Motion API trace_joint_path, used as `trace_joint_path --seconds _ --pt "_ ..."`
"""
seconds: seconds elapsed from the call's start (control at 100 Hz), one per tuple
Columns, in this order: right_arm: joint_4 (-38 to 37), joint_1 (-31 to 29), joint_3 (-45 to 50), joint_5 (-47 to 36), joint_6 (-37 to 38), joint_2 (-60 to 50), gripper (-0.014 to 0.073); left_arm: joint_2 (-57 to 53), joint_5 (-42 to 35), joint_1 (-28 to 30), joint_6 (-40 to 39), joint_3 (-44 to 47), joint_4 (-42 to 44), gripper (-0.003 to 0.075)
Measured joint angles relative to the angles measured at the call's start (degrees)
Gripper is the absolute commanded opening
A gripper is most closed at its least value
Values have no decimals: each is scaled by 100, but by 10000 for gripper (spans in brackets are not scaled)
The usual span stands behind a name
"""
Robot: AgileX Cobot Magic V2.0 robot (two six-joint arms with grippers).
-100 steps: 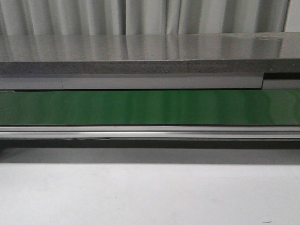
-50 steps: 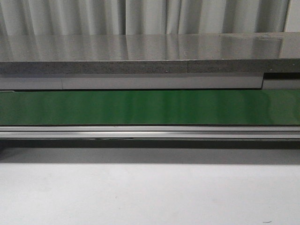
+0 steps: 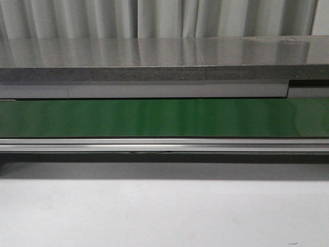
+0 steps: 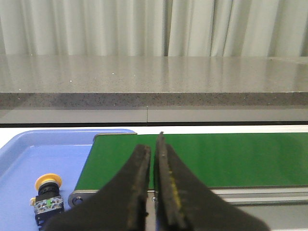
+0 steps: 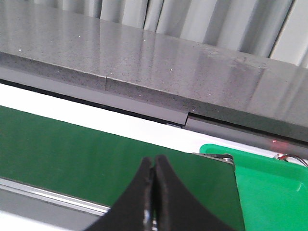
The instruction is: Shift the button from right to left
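Nothing of substance differs across the last second in the front view: the green conveyor belt point(image 3: 164, 118) shows the same bare, glossy strip with soft vertical reflections, and no arm or part enters. Only a thin dark mark on the aluminium rail point(image 3: 164, 145) below it sits at a different spot, which hints the belt may be running; I cannot be sure.

One button point(image 4: 47, 199) is in sight, in the left wrist view: a round yellow-orange mushroom head on a blocky black body with a small green mark, standing in the blue tray point(image 4: 29, 154) just beside the end of the belt. Sitting at the left end already, it looks delivered, so I judge the robot to be between cycles, waiting for another piece.

Both hands are empty. The left hand point(image 4: 154, 144) has its dark, tapering fingers drawn nearly together, a thin slit between the tips. The right hand point(image 5: 153, 166) has its fingers pressed tip to tip above the belt, with the green tray point(image 5: 269, 183) just beyond the belt's other end; the visible part of that tray shows no button.

Behind the belt runs a speckled grey stone-like worktop point(image 3: 164, 59), polished enough to mirror the pleated curtain point(image 3: 164, 18).
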Motion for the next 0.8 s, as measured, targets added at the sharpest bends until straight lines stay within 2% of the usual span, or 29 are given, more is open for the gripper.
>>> trace_joint_path --seconds 0.19,0.44,0.58,0.8 --pt "-136 0 0 -13 238 0 -67 0 0 0 0 0 0 5" --pt "-1806 93 21 -80 2081 0 -67 0 0 0 0 0 0 5" --pt "-2380 271 340 -592 2803 -22 -67 0 0 0 0 0 0 5" --pt "-2516 479 994 -1055 2949 -598 -67 0 0 0 0 0 0 5"
